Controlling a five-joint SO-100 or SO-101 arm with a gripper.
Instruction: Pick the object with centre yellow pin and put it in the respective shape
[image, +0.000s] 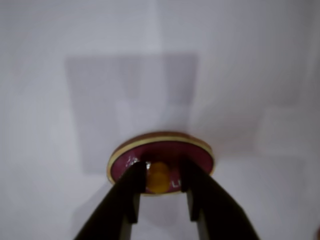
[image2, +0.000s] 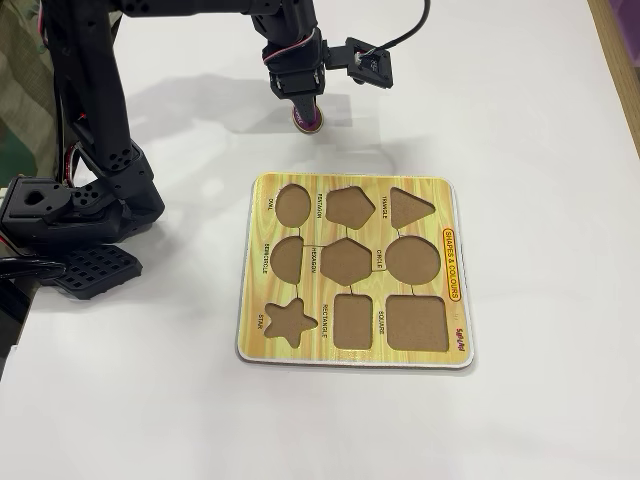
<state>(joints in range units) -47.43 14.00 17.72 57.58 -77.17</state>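
Note:
The object with centre yellow pin (image: 150, 150) is a purple oval piece with a pale rim. In the wrist view my gripper (image: 162, 172) has its two black fingers on either side of the yellow knob (image: 159, 179) and is not yet shut on it. The fixed view shows the gripper (image2: 306, 112) pointing down above the white table, behind the far left of the puzzle board (image2: 300, 352), with the piece (image2: 309, 123) at its tip. The board's oval hole (image2: 292, 205) lies at its far left corner, a short way nearer than the gripper.
The yellow board has several shaped holes, among them a pentagon (image2: 350, 206), a triangle (image2: 410, 206) and a star (image2: 289, 322). The arm's black base (image2: 75, 205) stands at the left edge. White table (image2: 540, 150) surrounds the board.

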